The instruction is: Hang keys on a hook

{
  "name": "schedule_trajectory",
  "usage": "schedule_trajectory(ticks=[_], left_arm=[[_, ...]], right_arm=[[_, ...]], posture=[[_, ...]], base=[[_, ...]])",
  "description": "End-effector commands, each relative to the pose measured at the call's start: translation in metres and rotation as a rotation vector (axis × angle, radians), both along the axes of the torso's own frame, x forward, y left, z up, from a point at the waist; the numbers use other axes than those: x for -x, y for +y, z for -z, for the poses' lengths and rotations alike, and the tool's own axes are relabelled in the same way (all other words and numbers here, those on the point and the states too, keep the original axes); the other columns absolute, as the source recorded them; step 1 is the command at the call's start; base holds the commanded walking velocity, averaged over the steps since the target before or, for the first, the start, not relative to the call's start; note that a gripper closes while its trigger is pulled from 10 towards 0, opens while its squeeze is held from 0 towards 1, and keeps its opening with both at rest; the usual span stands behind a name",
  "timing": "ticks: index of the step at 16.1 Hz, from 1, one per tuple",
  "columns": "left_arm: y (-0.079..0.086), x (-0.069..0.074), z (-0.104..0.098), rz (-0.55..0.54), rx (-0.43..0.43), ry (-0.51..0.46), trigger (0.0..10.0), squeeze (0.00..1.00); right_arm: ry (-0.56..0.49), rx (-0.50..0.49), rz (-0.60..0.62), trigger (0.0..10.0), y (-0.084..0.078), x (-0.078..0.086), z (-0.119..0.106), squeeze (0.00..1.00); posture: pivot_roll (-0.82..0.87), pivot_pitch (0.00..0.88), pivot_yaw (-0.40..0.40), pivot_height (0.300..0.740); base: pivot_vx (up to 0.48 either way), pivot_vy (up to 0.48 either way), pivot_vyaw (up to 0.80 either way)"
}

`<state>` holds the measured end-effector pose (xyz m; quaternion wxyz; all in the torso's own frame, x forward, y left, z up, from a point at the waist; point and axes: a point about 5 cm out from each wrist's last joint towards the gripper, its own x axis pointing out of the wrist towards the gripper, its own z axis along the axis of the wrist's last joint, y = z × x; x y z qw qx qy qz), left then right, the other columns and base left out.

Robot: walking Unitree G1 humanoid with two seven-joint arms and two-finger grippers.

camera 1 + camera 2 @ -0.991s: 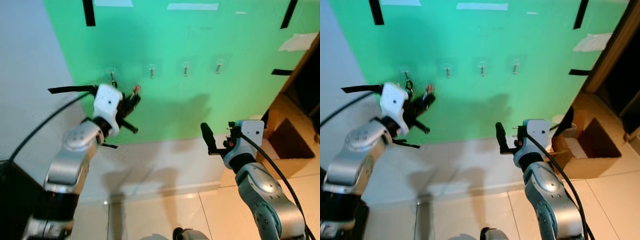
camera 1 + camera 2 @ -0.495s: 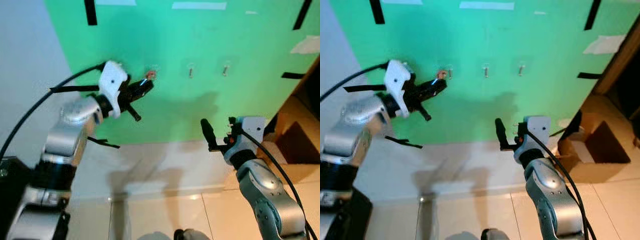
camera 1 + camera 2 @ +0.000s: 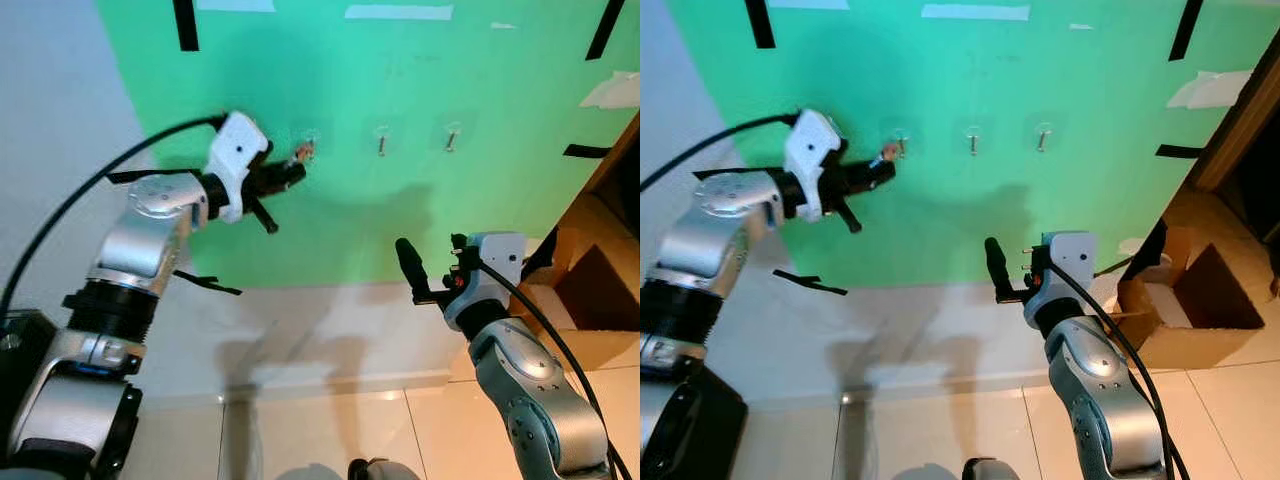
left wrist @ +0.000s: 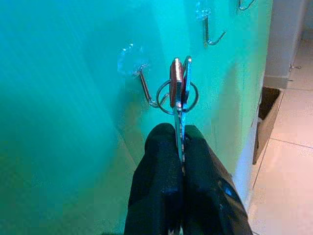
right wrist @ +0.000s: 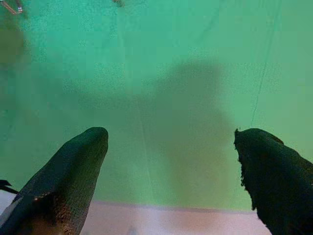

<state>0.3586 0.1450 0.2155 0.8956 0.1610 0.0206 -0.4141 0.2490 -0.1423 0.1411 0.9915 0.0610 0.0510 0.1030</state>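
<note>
The left tool (image 4: 179, 147) pinches the keys (image 4: 179, 88) between its black fingers, holding them on edge against the green wall (image 3: 400, 200), right at a hook (image 4: 145, 89). In the left wrist view the ring (image 4: 177, 97) stands beside the hook's upturned tip and seems to overlap it; whether it is already threaded cannot be told.

To do this step well, I judge the ring should be carried over the tip and lowered until the wire bears its weight, and only then should the fingers part. The grip is on the blades, so the ring hangs free ahead and may swing; a slow, straight approach suits it. Letting go early would drop the keys to the floor (image 3: 330, 430).

The hook is thin bent wire on a clear, glossy round pad, probably stuck on, so a hard push could peel it. The keys are flat metal, one with a reddish head. The ring is thin and shiny.

The right tool (image 5: 171, 171) hangs idle with fingers spread, facing the wall.
</note>
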Motion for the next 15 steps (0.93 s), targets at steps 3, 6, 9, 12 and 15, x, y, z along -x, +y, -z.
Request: schedule_trajectory(ticks=[3, 6, 9, 12, 15], left_arm=[[-0.001, -0.012, -0.008, -0.016, -0.070, -0.023, 10.0, 0.00], [-0.004, -0.020, -0.011, -0.038, -0.061, -0.029, 10.0, 0.00], [-0.014, -0.025, -0.009, -0.010, -0.068, -0.032, 10.0, 0.00], [-0.021, -0.029, -0.011, -0.006, -0.066, -0.048, 10.0, 0.00], [-0.032, -0.027, -0.012, 0.062, -0.068, -0.054, 10.0, 0.00]], right_arm=[[-0.013, -0.003, -0.027, 10.0, 0.002, -0.001, -0.006, 0.00], [-0.027, -0.019, -0.162, 10.0, 0.015, 0.003, -0.015, 0.00], [-0.074, -0.035, -0.208, 10.0, 0.019, 0.003, -0.027, 0.00], [-0.087, -0.039, -0.216, 10.0, 0.020, 0.002, -0.031, 0.00], [-0.090, -0.032, -0.217, 10.0, 0.020, 0.002, -0.033, 0.00]], posture=[[-0.07, 0.000, 0.010, 0.740], [-0.07, 0.000, 0.010, 0.740], [-0.07, 0.000, 0.005, 0.740], [-0.08, 0.000, 0.004, 0.740], [-0.08, 0.000, 0.008, 0.740]], base=[[0.000, 0.000, 0.00], [0.000, 0.000, 0.00], [0.000, 0.000, 0.00], [0.000, 0.000, 0.00], [0.000, 0.000, 0.00]])
